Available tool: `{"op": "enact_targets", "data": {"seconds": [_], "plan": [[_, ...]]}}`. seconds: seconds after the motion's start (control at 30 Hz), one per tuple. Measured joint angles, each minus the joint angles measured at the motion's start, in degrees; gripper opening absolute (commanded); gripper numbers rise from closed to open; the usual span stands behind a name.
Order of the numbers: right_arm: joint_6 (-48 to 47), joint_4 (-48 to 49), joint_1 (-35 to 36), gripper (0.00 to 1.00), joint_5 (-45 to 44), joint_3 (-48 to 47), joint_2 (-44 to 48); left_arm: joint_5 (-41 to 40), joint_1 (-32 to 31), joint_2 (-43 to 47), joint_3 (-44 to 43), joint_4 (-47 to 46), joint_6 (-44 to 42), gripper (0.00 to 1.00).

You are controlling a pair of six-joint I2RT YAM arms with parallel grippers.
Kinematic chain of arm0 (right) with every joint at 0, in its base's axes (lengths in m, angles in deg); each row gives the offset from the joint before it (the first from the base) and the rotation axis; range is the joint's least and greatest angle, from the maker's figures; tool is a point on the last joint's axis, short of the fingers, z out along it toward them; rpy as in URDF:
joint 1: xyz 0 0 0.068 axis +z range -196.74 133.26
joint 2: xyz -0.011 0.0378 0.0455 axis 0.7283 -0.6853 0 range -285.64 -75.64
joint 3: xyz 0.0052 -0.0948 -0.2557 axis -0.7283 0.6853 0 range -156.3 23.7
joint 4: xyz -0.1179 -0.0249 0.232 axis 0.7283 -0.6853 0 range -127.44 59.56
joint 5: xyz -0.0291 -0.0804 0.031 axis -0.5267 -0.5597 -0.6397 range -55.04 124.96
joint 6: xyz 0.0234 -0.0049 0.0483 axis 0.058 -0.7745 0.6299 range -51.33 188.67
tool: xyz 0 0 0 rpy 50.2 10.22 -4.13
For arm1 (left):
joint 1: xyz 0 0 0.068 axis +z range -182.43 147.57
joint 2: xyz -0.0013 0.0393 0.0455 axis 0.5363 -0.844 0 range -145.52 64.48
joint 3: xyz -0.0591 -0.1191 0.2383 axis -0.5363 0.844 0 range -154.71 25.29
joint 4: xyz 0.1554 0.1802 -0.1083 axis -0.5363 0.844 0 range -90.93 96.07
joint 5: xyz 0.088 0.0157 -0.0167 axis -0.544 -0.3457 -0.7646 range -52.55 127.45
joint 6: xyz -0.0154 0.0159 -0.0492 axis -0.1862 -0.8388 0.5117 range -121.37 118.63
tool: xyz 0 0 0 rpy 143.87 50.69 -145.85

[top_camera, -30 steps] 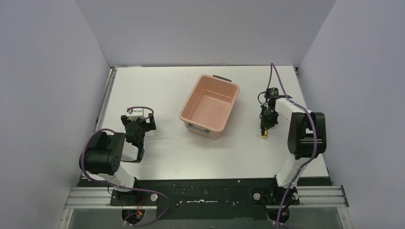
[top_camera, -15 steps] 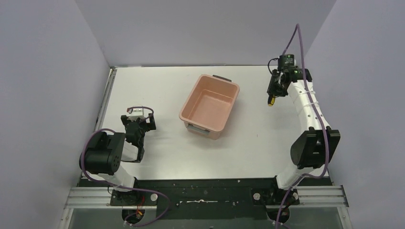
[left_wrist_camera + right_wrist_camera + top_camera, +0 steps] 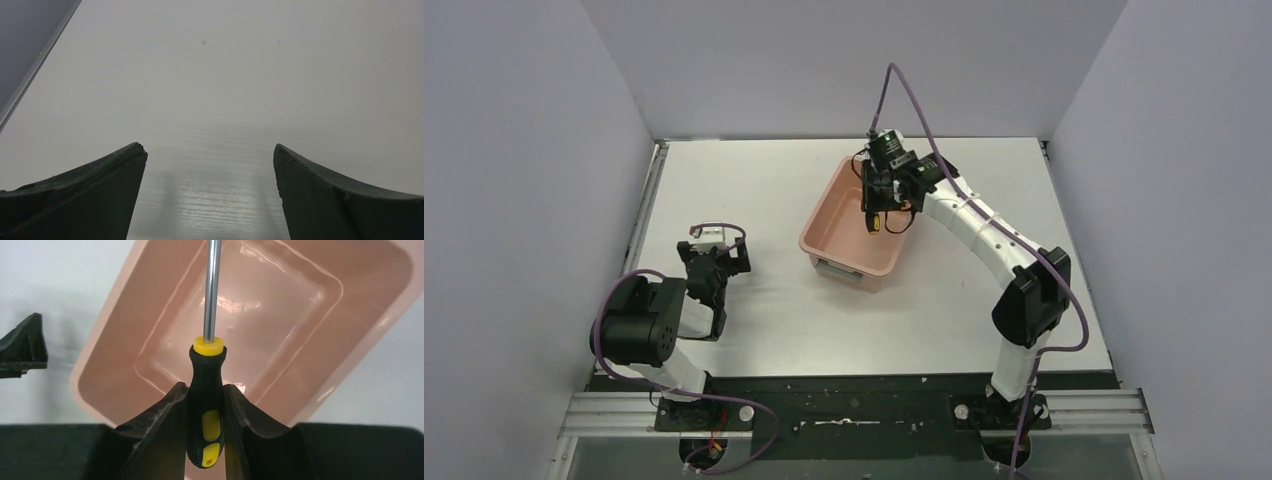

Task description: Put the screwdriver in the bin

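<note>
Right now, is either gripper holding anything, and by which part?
The right gripper grips the screwdriver by its black-and-yellow handle, above the bin. The left gripper is open, empty.

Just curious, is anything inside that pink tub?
Empty: the bin shows a bare floor; the screwdriver is held over it in the right gripper.
</note>
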Motion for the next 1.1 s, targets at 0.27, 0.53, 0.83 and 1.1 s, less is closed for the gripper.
{"op": "enact_targets", "data": {"seconds": [0.27, 0.53, 0.83, 1.1], "plan": [[3.56, 9.27, 0.5, 0.03, -1.01, 15.63, -4.63, 0.0, 0.0, 0.0, 0.0, 0.0, 0.0, 0.97], [4.96, 16.15, 0.83, 0.44, -3.48, 20.76, -10.32, 0.02, 0.0, 0.02, 0.0, 0.0, 0.0, 0.97], [5.57, 16.61, 0.9, 0.64, -4.66, 19.52, -12.24, 0.02, 0.0, 0.02, 0.0, 0.0, 0.02, 0.97], [3.26, 12.46, 2.01, 1.0, -7.74, 7.63, -9.64, 0.02, 0.0, 0.02, 0.0, 0.0, 0.0, 0.97]]}}
